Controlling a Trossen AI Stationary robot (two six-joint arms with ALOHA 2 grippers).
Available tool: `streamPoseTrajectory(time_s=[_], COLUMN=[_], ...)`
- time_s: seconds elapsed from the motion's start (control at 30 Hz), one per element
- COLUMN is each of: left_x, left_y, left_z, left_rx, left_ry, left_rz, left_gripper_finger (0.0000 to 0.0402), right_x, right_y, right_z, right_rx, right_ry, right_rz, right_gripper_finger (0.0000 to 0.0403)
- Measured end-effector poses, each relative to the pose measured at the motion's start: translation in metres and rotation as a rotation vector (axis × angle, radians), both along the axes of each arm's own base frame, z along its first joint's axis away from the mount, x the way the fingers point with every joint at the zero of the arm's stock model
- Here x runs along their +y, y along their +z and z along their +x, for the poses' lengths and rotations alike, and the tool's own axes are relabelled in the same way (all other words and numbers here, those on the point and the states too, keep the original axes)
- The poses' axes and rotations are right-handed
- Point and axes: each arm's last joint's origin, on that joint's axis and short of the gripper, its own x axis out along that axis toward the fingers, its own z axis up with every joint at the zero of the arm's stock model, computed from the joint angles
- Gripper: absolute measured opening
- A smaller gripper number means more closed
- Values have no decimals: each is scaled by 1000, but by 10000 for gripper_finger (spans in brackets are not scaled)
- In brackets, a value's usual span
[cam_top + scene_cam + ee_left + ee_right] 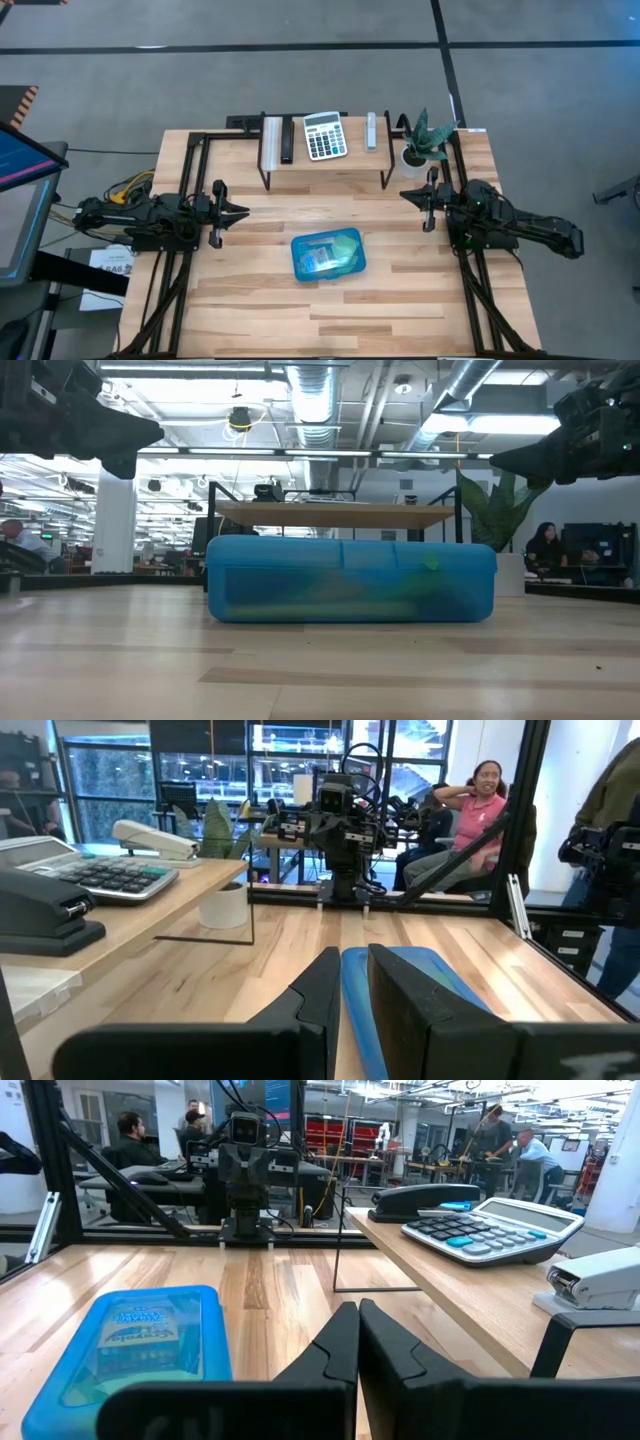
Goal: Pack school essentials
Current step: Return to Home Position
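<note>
Sitting shut in the middle of the wooden table (250,300), the blue supply box (328,255) lies flat with its lid down, and neither arm touches it. Through the translucent lid the crayon box (145,1342) shows as a pale printed label over a yellow-green patch; the rest of what is packed inside cannot be made out. The left gripper (243,210) hangs above the table's left side, well apart from the box and pointing across toward the other arm. Its own wrist view shows the two dark fingers with only a narrow slit between them, a strip of the blue lid visible through it, and nothing held. The right gripper (404,194) hangs above the right side, near the end of the raised shelf (325,165) and likewise clear of the box. Its fingers are pressed together with no gap and carry nothing. In the low view both arms are up at the top corners, high over the box. On the shelf at the back of the table stand a grey-white calculator (324,135), a black desk tool (286,140) on its left and a pale stapler (371,130) on its right. A potted plant (420,145) stands just beside the shelf's right end. Beyond the table, a seated person in a pink top (480,815) shows in the left wrist view
</note>
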Motion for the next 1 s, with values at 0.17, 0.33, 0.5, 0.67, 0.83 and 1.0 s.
streamPoseTrajectory(time_s=[0.17,0.33,0.5,0.67,0.83,1.0], left_x=[0,0,0,0,0,0], left_y=[0,0,0,0,0,0], left_z=[0,0,0,0,0,0], left_rx=[0,0,-1,-1,-1,-3], left_ry=[0,-1,-1,-2,-2,4], left_rz=[0,-2,-19,-26,-27,-27], left_gripper_finger=[43,43,43,43,43,43], right_x=[0,0,0,0,0,0], right_y=[0,0,0,0,0,0], right_z=[0,0,0,0,0,0], right_rx=[1,0,0,0,0,0], right_ry=[0,0,0,0,0,0], right_rz=[-1,-1,-1,-1,-1,0], right_gripper_finger=[23,24,23,23,24,23])
